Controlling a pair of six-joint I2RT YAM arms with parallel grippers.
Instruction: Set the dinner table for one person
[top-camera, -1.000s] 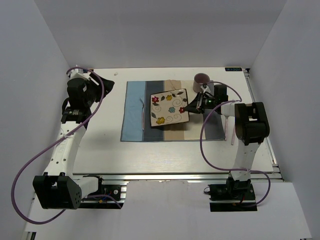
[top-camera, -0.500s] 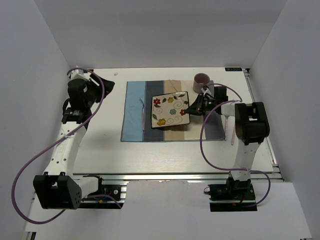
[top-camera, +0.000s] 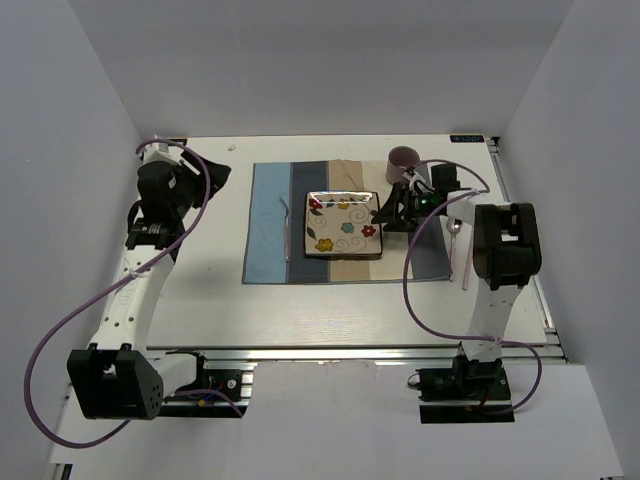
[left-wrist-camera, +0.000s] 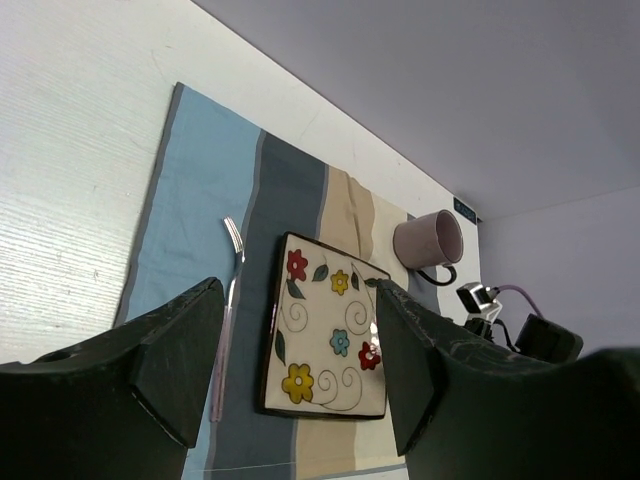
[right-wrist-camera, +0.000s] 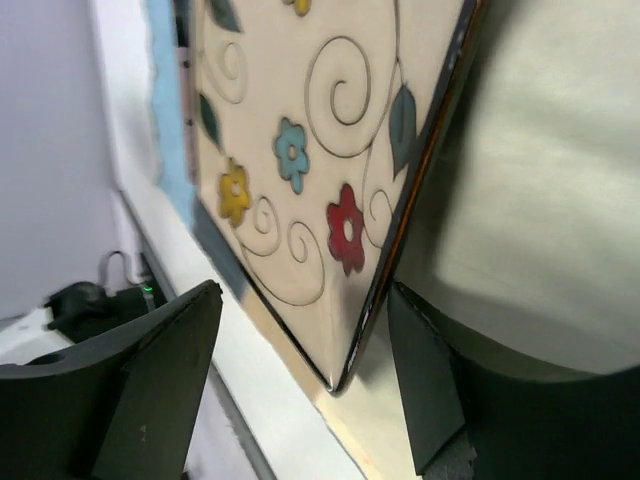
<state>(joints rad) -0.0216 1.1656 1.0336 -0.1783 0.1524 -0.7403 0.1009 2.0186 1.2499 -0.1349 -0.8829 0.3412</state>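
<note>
The square flowered plate (top-camera: 343, 225) lies flat on the striped placemat (top-camera: 270, 215) on the dinner table (top-camera: 200, 300). My right gripper (top-camera: 384, 213) is low at the plate's right edge and open. In the right wrist view the plate's (right-wrist-camera: 300, 150) corner sits between the spread fingers (right-wrist-camera: 160, 380) of the right gripper (right-wrist-camera: 305, 370) without touching either. A pink-handled fork (top-camera: 286, 228) lies left of the plate. My left gripper (left-wrist-camera: 300, 370) hangs open and empty above the table's back left, looking down at the plate (left-wrist-camera: 330, 340) and fork (left-wrist-camera: 228, 300).
A mauve mug (top-camera: 402, 160) stands at the placemat's back right corner, close behind the right wrist. Pink-handled cutlery (top-camera: 461, 255) lies along the placemat's right edge. A metal rail (top-camera: 350, 352) runs along the table's near edge. White walls close in on three sides.
The plate, held tilted in the right gripper before, now lies flat on the placemat. The right gripper has opened and let it go. The left arm stays still.
</note>
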